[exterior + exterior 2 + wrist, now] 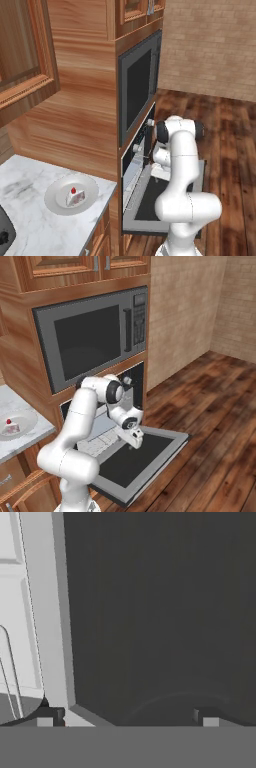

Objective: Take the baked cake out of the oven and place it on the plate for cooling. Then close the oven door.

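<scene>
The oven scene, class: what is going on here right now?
The cake slice already sits on the white plate on the marble counter. The oven door hangs folded down and open, below the microwave. The arm's end effector hovers low over the door's dark inner panel, fingers spread wide and holding nothing. Closing the door is the step not yet done.
</scene>
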Available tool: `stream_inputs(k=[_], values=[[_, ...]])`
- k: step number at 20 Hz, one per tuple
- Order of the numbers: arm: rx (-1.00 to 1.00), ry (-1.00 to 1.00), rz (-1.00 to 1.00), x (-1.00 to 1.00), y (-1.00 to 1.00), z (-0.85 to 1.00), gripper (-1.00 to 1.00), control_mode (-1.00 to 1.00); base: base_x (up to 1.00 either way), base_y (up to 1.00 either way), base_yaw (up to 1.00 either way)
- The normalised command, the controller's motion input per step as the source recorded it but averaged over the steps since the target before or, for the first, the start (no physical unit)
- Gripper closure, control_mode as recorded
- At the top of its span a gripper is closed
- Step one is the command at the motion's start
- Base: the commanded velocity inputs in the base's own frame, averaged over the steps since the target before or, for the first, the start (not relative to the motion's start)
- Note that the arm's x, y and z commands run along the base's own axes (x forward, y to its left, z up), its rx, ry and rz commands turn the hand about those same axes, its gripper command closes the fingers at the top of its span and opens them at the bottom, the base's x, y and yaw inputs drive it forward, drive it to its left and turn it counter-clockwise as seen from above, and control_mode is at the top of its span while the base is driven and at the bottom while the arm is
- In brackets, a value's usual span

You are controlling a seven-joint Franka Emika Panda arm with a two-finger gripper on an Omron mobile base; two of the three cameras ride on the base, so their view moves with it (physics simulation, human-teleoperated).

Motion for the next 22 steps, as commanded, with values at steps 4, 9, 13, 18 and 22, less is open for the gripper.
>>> stream_inputs(k=[4,9,13,18,22], values=[[0.05,0.0,0.22,0.24,0.15,-0.55,-1.0,-1.0,0.0,0.0,0.0],[0.09,-0.04,0.21,0.19,0.11,-0.48,-1.0,-1.0,0.0,0.0,0.0],[0.11,-0.08,0.21,0.12,0.03,-0.43,-1.0,-1.0,0.0,0.0,0.0],[0.11,-0.07,0.17,0.14,0.22,-0.4,-1.0,-1.0,0.0,0.0,0.0],[0.1,-0.08,0.15,0.11,0.32,-0.32,-1.0,-1.0,0.0,0.0,0.0]])
